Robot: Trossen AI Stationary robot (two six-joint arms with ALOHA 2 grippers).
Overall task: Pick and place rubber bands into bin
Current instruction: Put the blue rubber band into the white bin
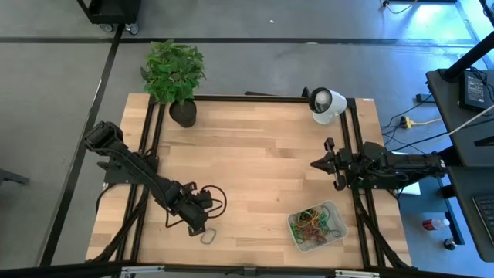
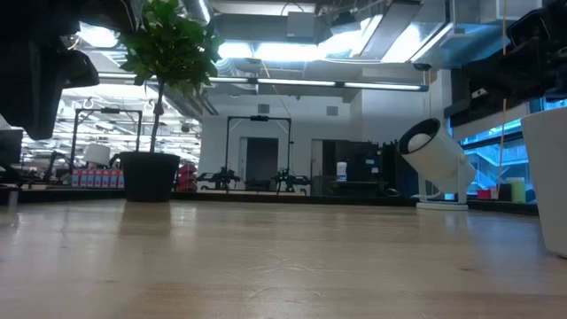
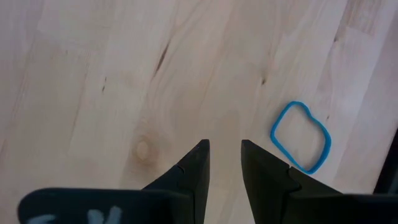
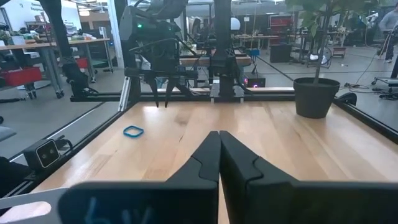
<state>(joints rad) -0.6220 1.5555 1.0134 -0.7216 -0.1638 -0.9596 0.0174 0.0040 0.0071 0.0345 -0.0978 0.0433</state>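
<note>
Blue rubber band [image 3: 301,136] near table [image 1: 255,162] edge, left claw [image 3: 225,163] apart beside it, right claw [image 4: 219,154] together.

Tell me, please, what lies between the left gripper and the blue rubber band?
Only bare wooden table: in the left wrist view the open left gripper hovers beside the blue rubber band, apart from it.
</note>
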